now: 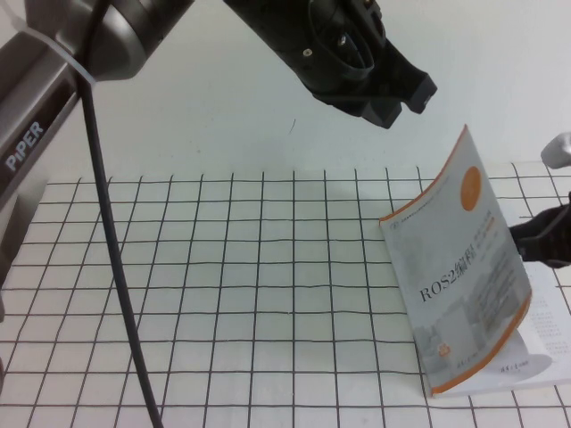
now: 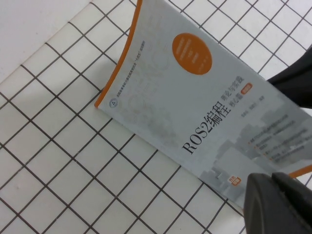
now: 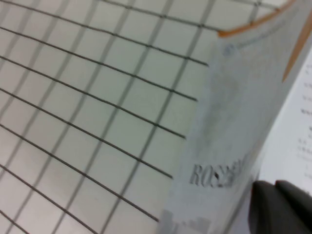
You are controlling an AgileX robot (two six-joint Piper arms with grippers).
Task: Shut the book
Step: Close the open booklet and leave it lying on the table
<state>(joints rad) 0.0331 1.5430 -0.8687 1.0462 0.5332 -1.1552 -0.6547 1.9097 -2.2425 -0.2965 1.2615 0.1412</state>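
ROS2 book (image 1: 546,343) lying open at the right of the gridded tabletop (image 1: 223,294), front cover (image 1: 459,259) standing half raised, right gripper (image 1: 526,239) touching the cover's edge, fingers pressed together, gripping nothing, left gripper (image 1: 403,100) hovering above, fingers closed, empty

White flat tabletop (image 1: 223,294) ruled with thin black lines into a grid of even squares (image 1: 268,259); fills the lower part of the high view. Beyond the grid's far edge, a plain white unmarked band of surface (image 1: 205,116), bearing one tiny dark fleck (image 1: 292,126). Lit softly and evenly, with only a faint grey shadow (image 1: 370,190) over the far right squares. Cannot tell where table ends and wall begins. Shows the same white squared surface in both wrist views.
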